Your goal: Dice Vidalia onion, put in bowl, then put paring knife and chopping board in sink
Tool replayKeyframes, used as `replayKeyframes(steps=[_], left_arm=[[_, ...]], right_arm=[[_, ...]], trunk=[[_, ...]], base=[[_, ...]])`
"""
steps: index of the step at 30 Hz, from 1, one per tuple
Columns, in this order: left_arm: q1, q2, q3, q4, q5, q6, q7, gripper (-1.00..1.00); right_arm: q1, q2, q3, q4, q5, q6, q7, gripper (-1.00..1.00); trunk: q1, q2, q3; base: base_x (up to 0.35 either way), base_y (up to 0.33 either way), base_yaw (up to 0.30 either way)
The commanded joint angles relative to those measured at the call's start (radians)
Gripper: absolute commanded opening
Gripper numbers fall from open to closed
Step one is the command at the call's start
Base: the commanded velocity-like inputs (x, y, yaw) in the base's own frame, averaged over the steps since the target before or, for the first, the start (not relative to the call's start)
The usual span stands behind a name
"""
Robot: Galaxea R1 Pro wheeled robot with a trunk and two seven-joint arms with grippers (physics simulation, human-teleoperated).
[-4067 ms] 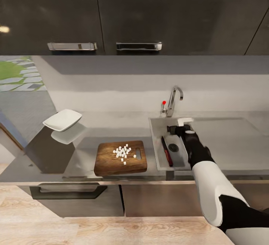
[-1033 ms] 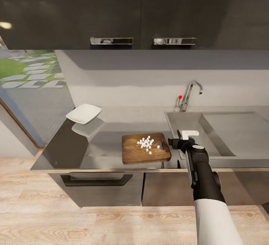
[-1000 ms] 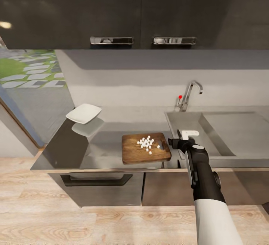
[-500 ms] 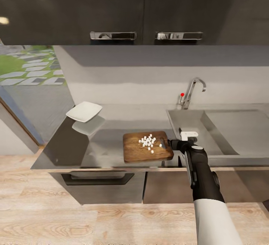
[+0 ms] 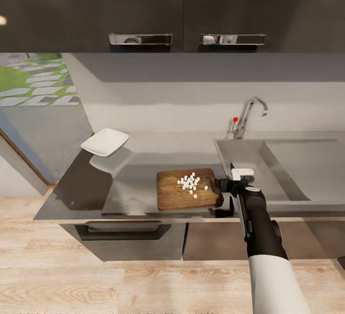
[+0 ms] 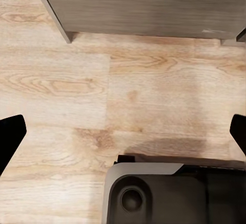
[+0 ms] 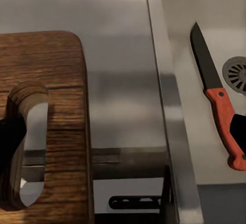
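The brown chopping board (image 5: 175, 194) lies on the grey countertop (image 5: 139, 173) just left of the sink (image 5: 247, 153). Small white cubes of diced Vidalia onion (image 5: 190, 183) sit on it. My right gripper (image 5: 225, 187) hovers open at the board's slotted end. In the right wrist view, one fingertip (image 7: 9, 139) is over the handle slot of the chopping board (image 7: 61, 106) and the other over the sink (image 7: 215, 14). The paring knife (image 7: 218, 103), dark blade and red handle, lies in the basin beside the drain (image 7: 237, 71). The white bowl (image 5: 105, 141) stands far left on the counter. My left gripper (image 6: 123, 131) is open, pointing at the floor.
The chrome tap (image 5: 249, 115) with a red dot stands behind the basin, and the steel drainboard (image 5: 306, 161) stretches right. Dark wall cabinets (image 5: 187, 7) hang above. Below the worktop are cabinet fronts with a bar handle (image 5: 122, 231) and wooden floor (image 6: 128, 90).
The view has shifted as the camera moved. The right gripper, earlier above the sink by the knife, now sits lower at the board's slotted end. Board, onion cubes and bowl stay put.
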State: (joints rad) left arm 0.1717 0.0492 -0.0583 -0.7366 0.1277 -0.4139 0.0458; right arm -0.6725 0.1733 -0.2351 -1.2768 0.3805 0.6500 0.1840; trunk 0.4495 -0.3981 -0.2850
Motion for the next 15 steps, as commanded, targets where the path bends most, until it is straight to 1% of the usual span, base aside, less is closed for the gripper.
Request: replayKeyframes(steps=[1,13,15], left_arm=[[0.0,0.001,-0.006,-0.001,0.009,-0.002,0.005,1.0],[0.0,0.001,-0.006,-0.001,0.009,-0.002,0.004,1.0],[0.0,0.001,-0.006,-0.001,0.009,-0.002,0.005,1.0]], right_arm=[[-0.001,0.001,-0.003,-0.001,0.011,0.003,0.009,1.0],[-0.001,0.001,-0.003,-0.001,0.011,0.003,0.009,1.0],[-0.001,0.001,-0.003,-0.001,0.011,0.003,0.009,1.0]], trunk=[[0.001,-0.002,-0.003],[0.001,-0.002,-0.022],[0.001,-0.002,-0.025]], base=[[0.0,0.0,0.0],[0.0,0.0,0.0],[0.0,0.06,0.0]])
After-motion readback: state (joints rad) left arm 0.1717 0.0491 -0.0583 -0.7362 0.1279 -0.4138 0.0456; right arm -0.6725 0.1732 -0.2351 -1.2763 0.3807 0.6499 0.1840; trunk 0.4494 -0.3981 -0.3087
